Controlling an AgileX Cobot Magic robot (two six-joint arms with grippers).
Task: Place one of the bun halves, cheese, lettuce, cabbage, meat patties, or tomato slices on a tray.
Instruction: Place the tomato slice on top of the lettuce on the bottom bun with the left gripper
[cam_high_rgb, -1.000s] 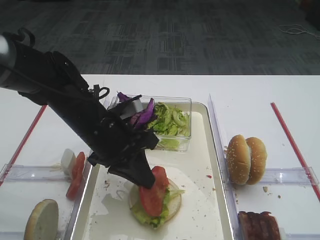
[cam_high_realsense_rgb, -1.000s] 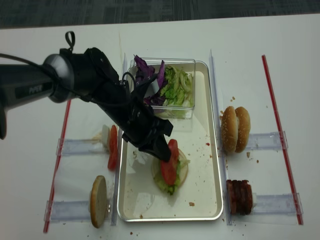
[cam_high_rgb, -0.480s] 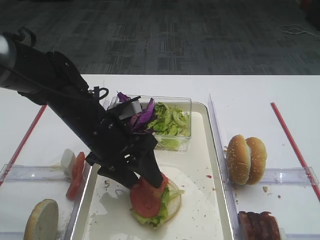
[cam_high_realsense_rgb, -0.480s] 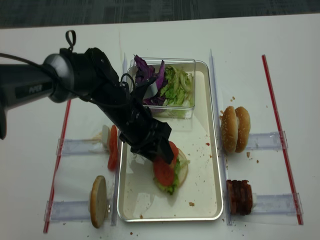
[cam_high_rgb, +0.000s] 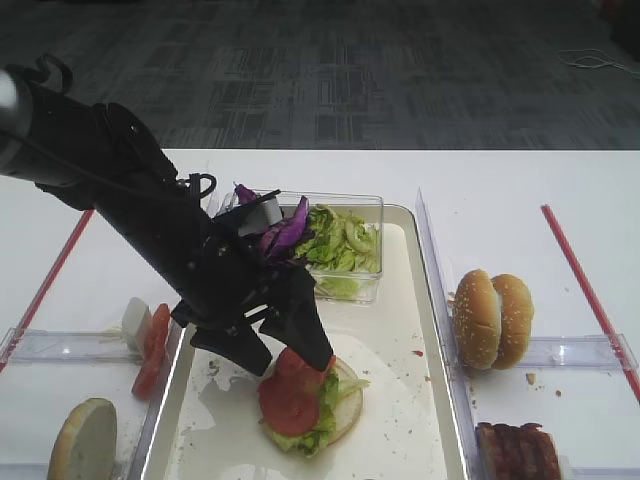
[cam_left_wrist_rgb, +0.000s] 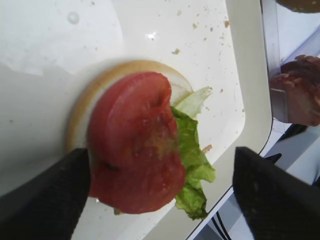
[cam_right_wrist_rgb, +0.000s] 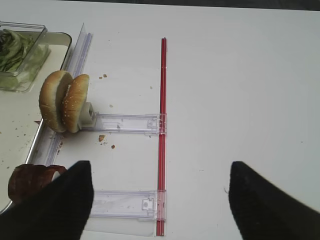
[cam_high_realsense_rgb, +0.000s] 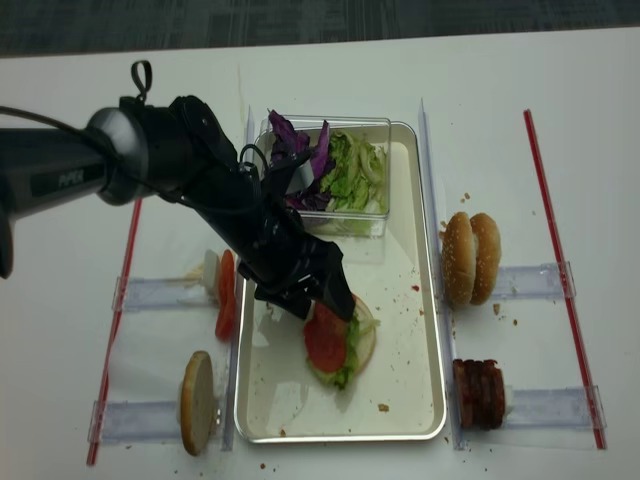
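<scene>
On the large cream-white rectangular tray with the silvery rim (cam_high_rgb: 430, 300), two overlapping thin bright-red tomato slices lie on crinkly light-green lettuce (cam_left_wrist_rgb: 192, 160), which sits on a pale flat-cut bun half (cam_left_wrist_rgb: 82, 107). The black left gripper (cam_high_rgb: 278, 345) hangs just above the tomato's far edge with its jaws spread wide on either side, holding nothing; the tomato looks released and at rest.

The step in hand appears to be the withdrawal after placing. Done well, it means lifting straight up before swinging away, so a dark finger (cam_left_wrist_rgb: 45, 185) does not drag the wet slices off the lettuce or tip the stack. The clear plastic box of greens (cam_high_rgb: 345, 245) stands close behind the arm, so the retreat should avoid brushing it.

The right gripper (cam_right_wrist_rgb: 157, 200) hovers over the white bench (cam_right_wrist_rgb: 240, 75), jaws spread and empty, well apart from the tray.
</scene>
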